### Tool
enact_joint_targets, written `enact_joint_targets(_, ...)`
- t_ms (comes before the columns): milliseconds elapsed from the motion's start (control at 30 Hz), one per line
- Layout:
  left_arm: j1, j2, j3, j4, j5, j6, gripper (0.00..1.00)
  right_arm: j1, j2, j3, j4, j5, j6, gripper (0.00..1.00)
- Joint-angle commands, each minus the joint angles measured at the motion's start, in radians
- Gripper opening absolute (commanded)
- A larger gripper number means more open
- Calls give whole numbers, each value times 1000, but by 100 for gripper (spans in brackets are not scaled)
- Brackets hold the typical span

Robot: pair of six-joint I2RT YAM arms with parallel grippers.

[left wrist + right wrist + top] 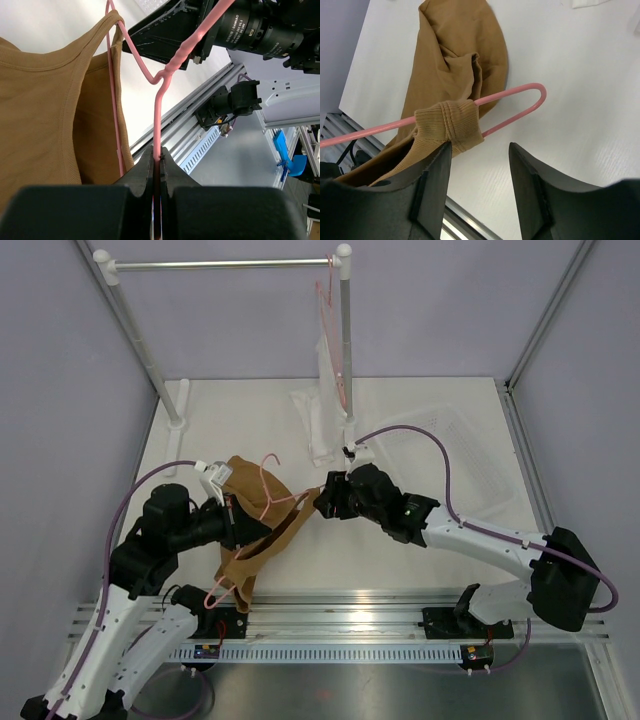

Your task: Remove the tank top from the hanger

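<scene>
The tan-brown tank top hangs on the pale-pink wire hanger, held above the table's near left. My left gripper is shut on the hanger's wire below its twisted neck, with the tank top draped to its left. In the right wrist view one narrow strap is bunched around the hanger's rounded end. My right gripper stands open just under that end. Its left finger touches the strap and the strap's lower edge lies between the fingertips. From above, the right gripper sits at the hanger's right tip.
A garment rail on white posts spans the back, carrying a second pink hanger with a white sheer garment. A translucent container lies at the back right. An aluminium rail runs along the near table edge.
</scene>
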Motion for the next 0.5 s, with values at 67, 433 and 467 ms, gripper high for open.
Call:
enact_joint_targets(67, -8, -1, -13, 94, 59, -16, 0, 7, 6, 45, 128, -7, -38, 63)
enact_joint_targets(433, -26, 0, -33, 155, 93, -49, 0, 7, 68, 72, 153, -34, -54, 60)
enact_joint_targets(467, -28, -3, -29, 154, 85, -49, 0, 9, 78, 72, 150, -30, -57, 54)
